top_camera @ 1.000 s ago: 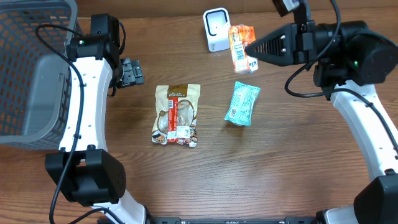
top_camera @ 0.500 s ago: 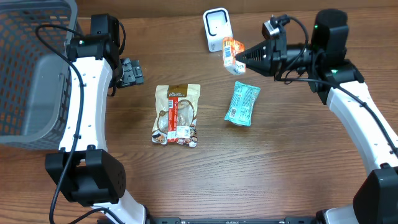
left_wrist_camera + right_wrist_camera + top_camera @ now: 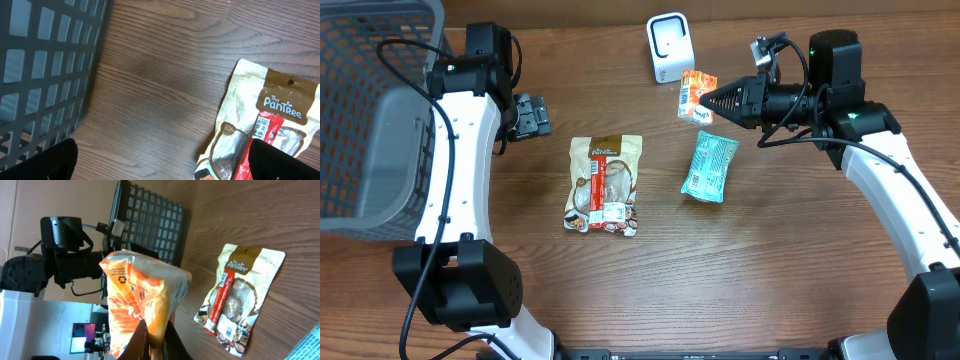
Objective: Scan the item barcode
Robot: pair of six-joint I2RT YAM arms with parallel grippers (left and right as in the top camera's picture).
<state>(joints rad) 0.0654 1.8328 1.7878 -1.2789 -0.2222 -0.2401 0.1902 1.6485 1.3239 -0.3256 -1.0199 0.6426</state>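
The right pincer [image 3: 712, 100] is clamped tight on the orange packet [image 3: 694, 95], which hangs clear of the desk [image 3: 770, 270] just beside the white scanner [image 3: 668, 47], at its 5 o'clock. The pick-up looks done; what remains is showing the barcode squarely to the scanner, and I cannot tell which face carries it. The left pincer [image 3: 530, 115] stands wide apart and empty by the grey basket [image 3: 370, 130]. A brown pouch [image 3: 605, 184] and a teal packet [image 3: 709, 166] lie on dark wood grain; the room beyond is blurred
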